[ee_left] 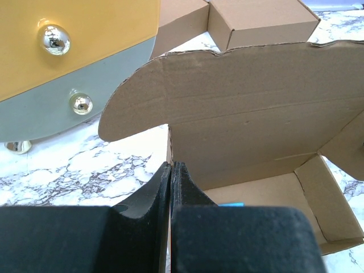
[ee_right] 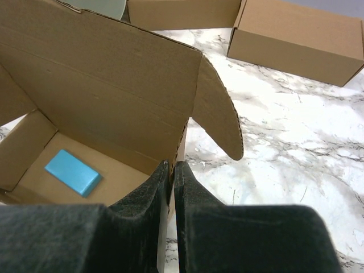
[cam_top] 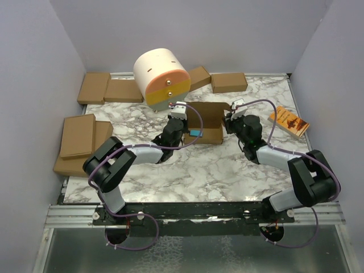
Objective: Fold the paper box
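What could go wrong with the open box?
The left end effector and right end effector each pinch a thin side wall of the paper box; pulling unevenly might bend or tear the cardboard. The lid stands open, so tipping the box could spill the blue block.

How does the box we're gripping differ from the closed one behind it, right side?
The paper box stands open, lid upright; the closed box has its lid down. The left gripper and right gripper each pinch a side wall of the paper box; the closed box stands free at the back. A blue block shows inside the paper box; the closed box hides its inside. Both are plain brown cardboard.
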Action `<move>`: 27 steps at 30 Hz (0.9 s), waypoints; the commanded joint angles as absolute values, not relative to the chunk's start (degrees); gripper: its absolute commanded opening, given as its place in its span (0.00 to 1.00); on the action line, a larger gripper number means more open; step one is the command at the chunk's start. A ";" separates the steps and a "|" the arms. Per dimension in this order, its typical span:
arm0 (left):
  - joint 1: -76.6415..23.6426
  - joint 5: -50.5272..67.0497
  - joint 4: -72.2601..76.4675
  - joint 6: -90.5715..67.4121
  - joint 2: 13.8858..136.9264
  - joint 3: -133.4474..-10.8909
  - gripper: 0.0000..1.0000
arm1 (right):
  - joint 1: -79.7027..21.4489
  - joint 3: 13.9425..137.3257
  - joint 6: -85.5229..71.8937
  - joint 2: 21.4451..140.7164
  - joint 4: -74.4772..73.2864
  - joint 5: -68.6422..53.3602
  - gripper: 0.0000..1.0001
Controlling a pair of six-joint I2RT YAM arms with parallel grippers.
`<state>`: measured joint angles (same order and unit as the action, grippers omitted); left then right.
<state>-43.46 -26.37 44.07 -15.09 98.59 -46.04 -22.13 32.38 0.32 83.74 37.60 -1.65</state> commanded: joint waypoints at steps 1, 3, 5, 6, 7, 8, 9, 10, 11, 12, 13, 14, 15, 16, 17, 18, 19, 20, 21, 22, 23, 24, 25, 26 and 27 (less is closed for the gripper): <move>-44.51 -22.32 39.54 -17.32 97.83 -44.13 0.00 | -23.82 32.72 0.87 82.38 31.64 -5.24 0.08; -44.49 -22.25 39.48 -17.56 97.53 -43.61 0.00 | -23.79 32.74 1.24 81.84 30.40 -5.10 0.08; -44.52 -22.15 39.45 -17.77 97.56 -43.20 0.00 | -23.82 32.86 1.44 81.22 29.15 -5.23 0.08; -44.50 -22.10 39.43 -17.95 97.56 -42.97 0.00 | -23.82 32.94 1.49 80.90 28.52 -5.43 0.08; -44.51 -22.07 39.46 -18.00 97.56 -42.83 0.00 | -23.81 33.03 1.37 80.51 27.81 -5.63 0.08; -44.54 -22.04 39.40 -18.05 97.56 -42.66 0.00 | -23.82 33.12 1.26 80.23 27.11 -5.89 0.08; -44.55 -22.06 39.31 -18.13 97.56 -42.57 0.00 | -23.80 33.20 0.86 79.96 26.48 -6.10 0.08; -44.64 -22.02 39.25 -18.25 97.55 -42.51 0.00 | -23.82 33.30 0.55 79.83 25.74 -6.33 0.08; -44.65 -21.91 39.27 -18.29 96.30 -42.38 0.00 | -23.82 33.52 0.06 79.73 25.03 -6.45 0.08; -44.65 -21.76 39.11 -18.38 95.87 -42.37 0.00 | -23.82 33.87 -0.49 79.64 24.06 -6.54 0.08; -44.71 -21.73 38.86 -18.51 95.81 -42.36 0.00 | -23.82 34.17 -1.09 79.61 23.20 -6.55 0.08; -44.78 -21.60 38.73 -18.74 95.80 -42.41 0.00 | -23.82 34.48 -1.73 79.63 22.63 -6.58 0.08; -44.83 -21.41 38.57 -18.88 95.72 -42.45 0.00 | -23.82 34.80 -2.35 79.63 22.10 -6.66 0.08; -44.88 -21.30 38.44 -19.00 95.71 -42.52 0.00 | -23.82 35.02 -3.00 79.66 21.74 -6.79 0.08; -44.88 -21.14 38.26 -19.18 95.67 -42.54 0.00 | -23.86 35.26 -3.52 79.67 21.51 -7.08 0.08; -44.95 -21.10 38.19 -19.17 95.59 -42.54 0.00 | -23.90 35.37 -3.86 79.59 21.45 -7.33 0.08; -44.92 -21.04 38.08 -19.33 95.50 -42.48 0.00 | -23.91 35.41 -4.20 79.43 21.45 -7.56 0.08; -44.92 -21.02 37.92 -19.32 95.35 -42.46 0.00 | -23.91 35.42 -4.36 79.20 21.45 -7.75 0.08; -44.99 -20.96 37.81 -19.26 95.17 -42.33 0.00 | -23.98 35.49 -4.49 78.88 21.40 -7.96 0.08; -45.00 -20.92 37.72 -19.27 94.96 -42.19 0.00 | -23.99 35.63 -4.65 78.63 21.21 -8.15 0.08; -45.00 -20.80 37.56 -19.34 94.78 -42.12 0.00 | -23.99 35.84 -4.92 78.40 20.81 -8.36 0.08; -45.02 -20.75 37.49 -19.19 94.67 -42.03 0.00 | -23.99 36.10 -5.16 78.04 20.38 -8.74 0.08; -45.00 -20.67 37.34 -19.16 94.55 -42.01 0.00 | -23.99 36.33 -5.45 78.05 19.85 -9.09 0.08; -45.00 -20.58 37.19 -19.00 94.45 -41.95 0.00 | -23.99 36.70 -5.71 77.91 19.41 -9.40 0.08; -45.00 -20.49 37.04 -18.90 94.40 -41.93 0.00 | -24.06 36.95 -5.94 77.88 18.99 -9.60 0.08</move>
